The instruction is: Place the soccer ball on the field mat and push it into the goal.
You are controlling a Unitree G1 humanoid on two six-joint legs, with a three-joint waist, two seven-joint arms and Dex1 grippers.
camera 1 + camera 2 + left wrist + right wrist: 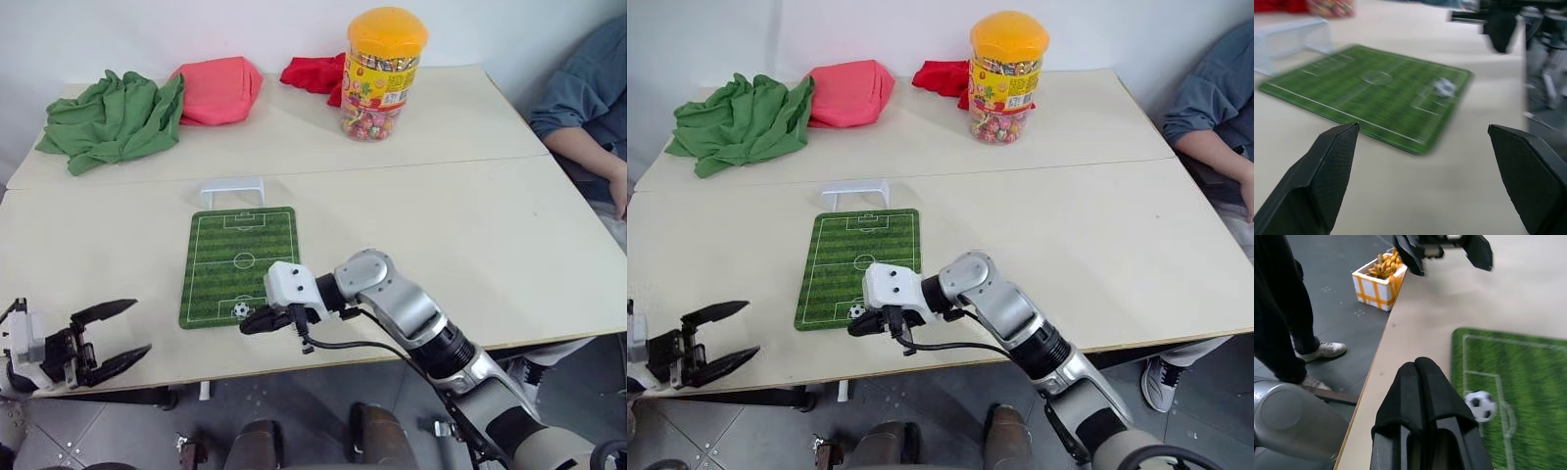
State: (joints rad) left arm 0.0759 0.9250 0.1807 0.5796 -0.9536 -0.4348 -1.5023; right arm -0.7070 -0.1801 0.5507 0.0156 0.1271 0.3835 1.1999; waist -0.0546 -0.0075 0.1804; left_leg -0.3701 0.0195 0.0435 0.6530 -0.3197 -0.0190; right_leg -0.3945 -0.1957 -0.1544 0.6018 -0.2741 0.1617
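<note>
the right wrist view shows a box of bananas (1380,276) on the floor, unseen from the head. the right gripper (257,320) is pressed fully closed, empty, just beside the soccer ball (241,309) lying on the field mat (240,262) near its front edge. the left gripper (120,336) gapes wide, empty.

My right tool (1420,369) has matt black fingers pressed together, with a faintly rubbery look. My left tool (1425,161) has matt black fingers (1327,171) with a fine cross-hatched texture. The counter (470,235) is smooth, pale and matt. The field mat (240,262) looks like flat printed turf, matt. The soccer ball (1481,405) is smooth and slightly glossy. The goal (232,189) is white plastic. At the counter's 11 o'clock lies soft, crumpled green cloth (113,119); at 1 o'clock, a clear glossy plastic jar (382,73).
</note>
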